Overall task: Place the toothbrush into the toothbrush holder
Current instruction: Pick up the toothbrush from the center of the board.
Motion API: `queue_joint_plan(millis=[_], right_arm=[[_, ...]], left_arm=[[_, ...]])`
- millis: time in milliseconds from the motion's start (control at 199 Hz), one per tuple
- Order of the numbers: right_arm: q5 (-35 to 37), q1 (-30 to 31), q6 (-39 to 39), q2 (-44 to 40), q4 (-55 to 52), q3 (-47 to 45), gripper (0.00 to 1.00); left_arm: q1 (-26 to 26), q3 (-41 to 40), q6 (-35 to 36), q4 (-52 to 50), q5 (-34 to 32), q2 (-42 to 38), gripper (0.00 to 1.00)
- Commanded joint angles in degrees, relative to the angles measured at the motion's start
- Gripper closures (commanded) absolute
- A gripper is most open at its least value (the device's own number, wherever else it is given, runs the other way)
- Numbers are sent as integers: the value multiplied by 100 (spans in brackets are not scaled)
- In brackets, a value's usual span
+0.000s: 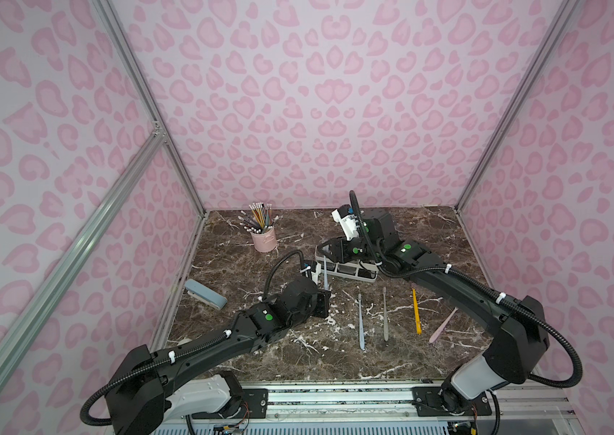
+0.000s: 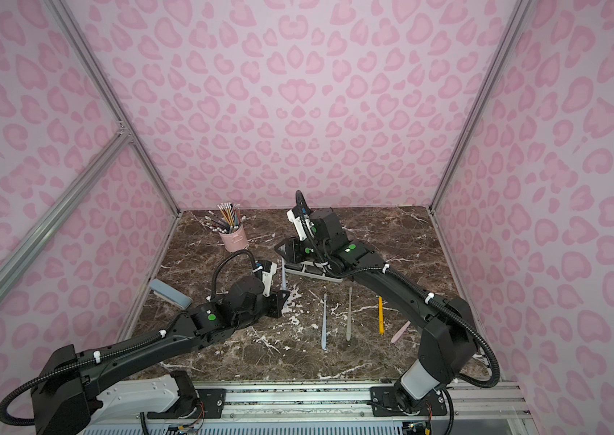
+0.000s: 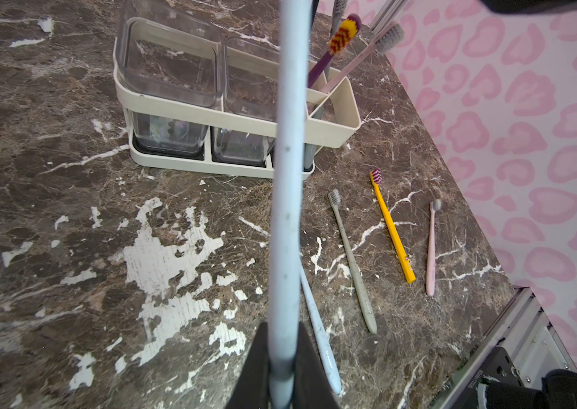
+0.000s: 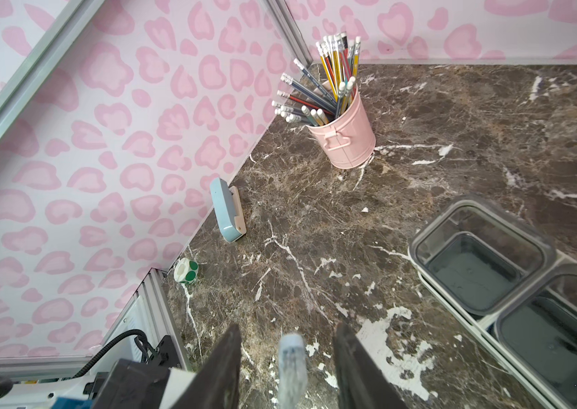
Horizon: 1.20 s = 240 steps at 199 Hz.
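1. Brown marbled bench (image 1: 297,357) carries white rectangular plastic toothbrush holder (image 3: 329,129).
2. Left claw (image 3: 281,340) clamps slim pale-blue plastic toothbrush (image 3: 288,177) by handle end, nr holder.
3. Right claw (image 4: 288,331) wide round bristle head, no contact.
4. Prob. light, slick: you grip handle, not bristles.

Arms: left arm (image 1: 203,357) and right arm (image 1: 467,290), built of angular matte-black plastic shells.
Grippers: left gripper (image 3: 281,329) and right gripper (image 4: 288,327), each with two flat black wedge-shaped fingers (image 4: 223,368).
Wrist cameras: white boxy housings (image 1: 346,226) just behind the fingers.
Markings: round green stickers (image 1: 268,317) on the joint housings further back from the fingers.
Cables: black ribbed hoses (image 1: 577,361) looping along each arm, bound by white zip ties (image 1: 500,297).
Shoulders: pale grey rounded housings (image 1: 469,376), farthest from the fingers.
Mounts: black plates with silver screws (image 1: 256,401) under each shoulder.
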Motion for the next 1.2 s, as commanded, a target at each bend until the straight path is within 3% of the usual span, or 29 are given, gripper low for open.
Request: queue_joint_plan(millis=[0,853,1008,1199], right_arm=[[-126,-5,-56,33,76,94,58],[-178,-10,58,12,119,111,92],[-154,-18,71,-31,122,132,100],[-10,-36,70,-141,140,166,100]], left_arm=[[-3,84,60,112,-121,-28,97],[-8,109,70,118,-119,14,97],[-8,153,66,59,-137,22,88],[-14,260,71,-28,-159,-40,74]])
